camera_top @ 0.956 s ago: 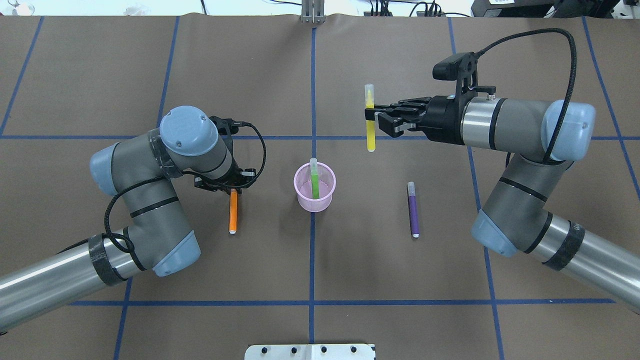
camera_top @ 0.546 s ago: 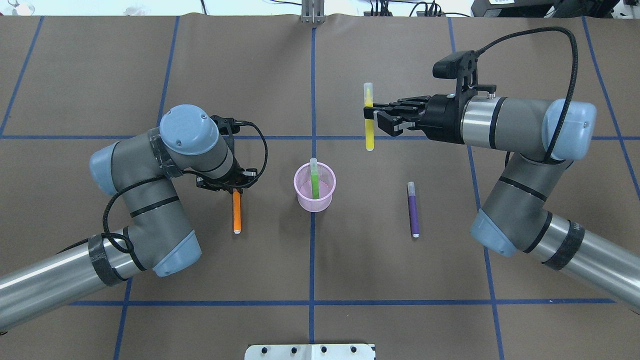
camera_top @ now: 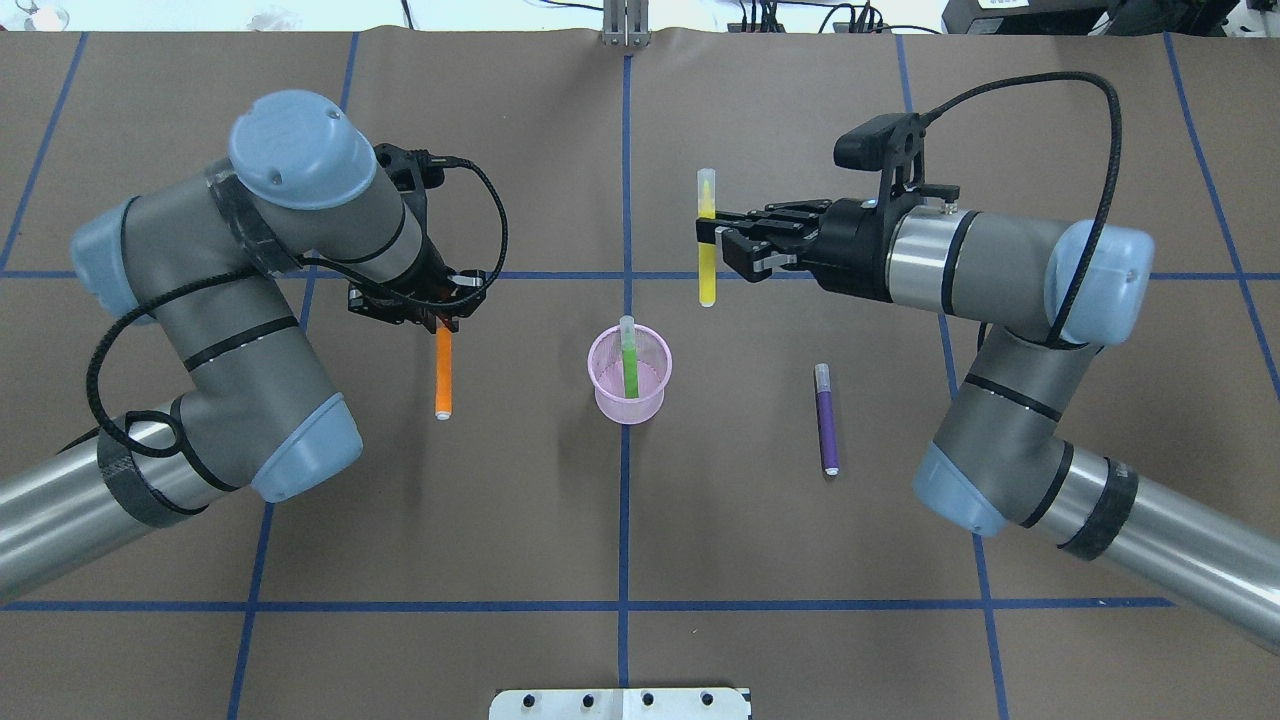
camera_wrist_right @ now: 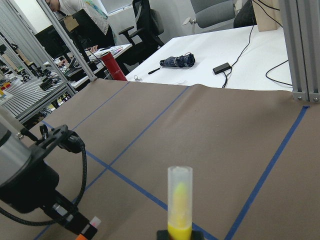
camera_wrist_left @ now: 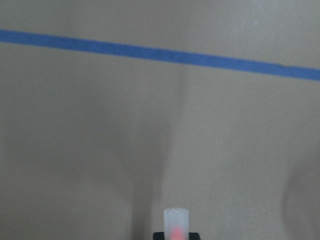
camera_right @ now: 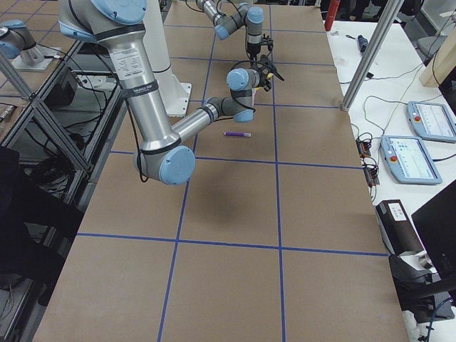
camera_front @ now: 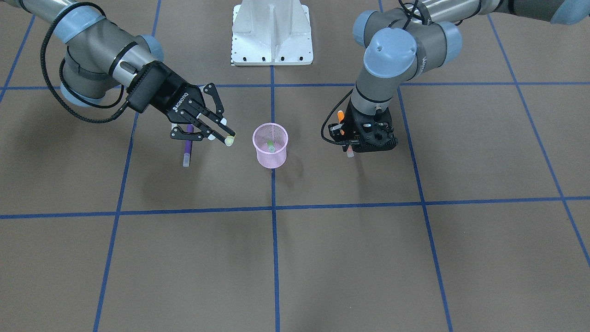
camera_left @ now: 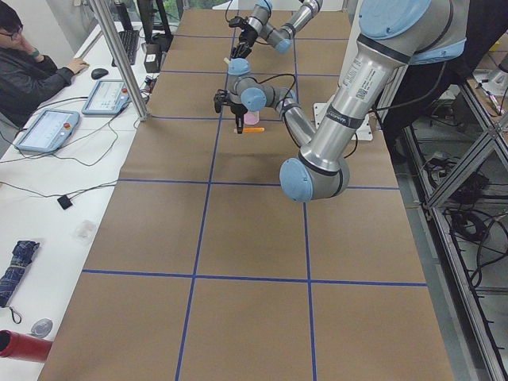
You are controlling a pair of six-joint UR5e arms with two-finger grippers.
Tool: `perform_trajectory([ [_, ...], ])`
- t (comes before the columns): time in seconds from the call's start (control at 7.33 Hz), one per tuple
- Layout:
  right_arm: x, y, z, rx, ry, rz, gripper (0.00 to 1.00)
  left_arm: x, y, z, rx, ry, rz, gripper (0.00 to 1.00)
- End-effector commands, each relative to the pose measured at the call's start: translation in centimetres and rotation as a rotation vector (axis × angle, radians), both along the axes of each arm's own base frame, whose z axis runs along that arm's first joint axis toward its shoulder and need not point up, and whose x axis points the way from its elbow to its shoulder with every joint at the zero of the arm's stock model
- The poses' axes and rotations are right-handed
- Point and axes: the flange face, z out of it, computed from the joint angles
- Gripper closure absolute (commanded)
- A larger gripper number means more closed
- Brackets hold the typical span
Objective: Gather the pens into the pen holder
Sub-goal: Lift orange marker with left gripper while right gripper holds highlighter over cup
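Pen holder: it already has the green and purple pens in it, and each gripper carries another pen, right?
No: the overhead view shows only the green pen in the pen holder; the purple pen lies on the table. The left gripper does carry the orange pen and the right gripper the yellow pen.

1. The table point(camera_top: 800, 560) is covered in brown paper, divided into a grid by blue tape lines point(camera_top: 625, 520).
2. The pink mesh pen holder point(camera_top: 650, 398) stands upright on the centre line.
3. The purple pen point(camera_top: 827, 425) lies flat, well apart from the holder.
4. A white plate point(camera_top: 620, 703) sits at the robot's edge.
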Motion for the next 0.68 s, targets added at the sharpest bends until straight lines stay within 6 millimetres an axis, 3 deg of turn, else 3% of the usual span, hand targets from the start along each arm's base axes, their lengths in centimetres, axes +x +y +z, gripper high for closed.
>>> perform_trajectory([
  [0.0, -3.3, 2.2, -1.2, 0.014, -0.013, 0.014, 1.0, -2.5, -1.4, -0.6, 0.009, -0.003, -0.026, 1.0],
  [0.14, -5.0, 2.3, -1.2, 0.054, 0.022, 0.014, 1.0, -2.8, -1.7, -0.4, 0.023, -0.008, -0.017, 1.0],
  [0.27, -7.4, 1.0, -1.5, 0.064, 0.048, 0.016, 1.0, -2.8, -1.8, -0.4, 0.035, -0.014, -0.005, 1.0],
  [0.55, -9.6, 1.7, -0.9, 0.053, 0.066, -0.002, 1.0, -3.0, -1.9, -0.4, 0.035, -0.014, -0.008, 1.0],
])
